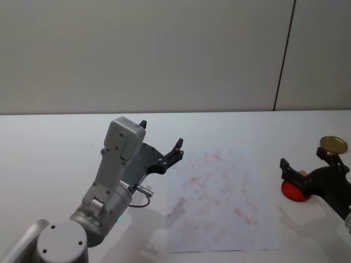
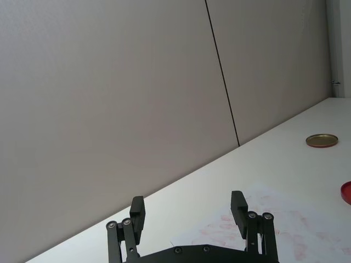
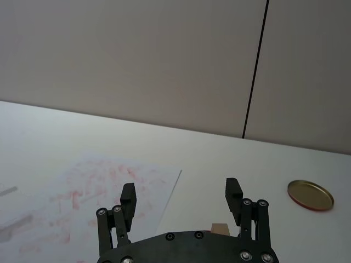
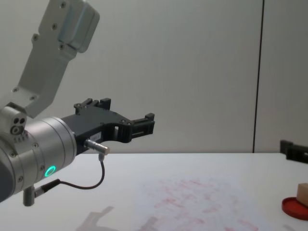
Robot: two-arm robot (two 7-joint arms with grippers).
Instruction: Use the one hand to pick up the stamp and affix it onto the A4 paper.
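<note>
Currently A4 paper (image 1: 219, 203) lies flat at lower centre of head view. Left gripper (image 1: 162, 134) raised at lower left, jaws wide; right gripper (image 1: 303, 159) at right edge, also wide, hovering just above stamp (image 4: 303, 192) sitting on red disc (image 1: 293, 193).

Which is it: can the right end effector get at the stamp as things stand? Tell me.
Probably yes. The right end effector hangs open just over the stamp, which sits on the red disc; nothing lies between them. The left end effector is raised beside the A4 paper.
</note>
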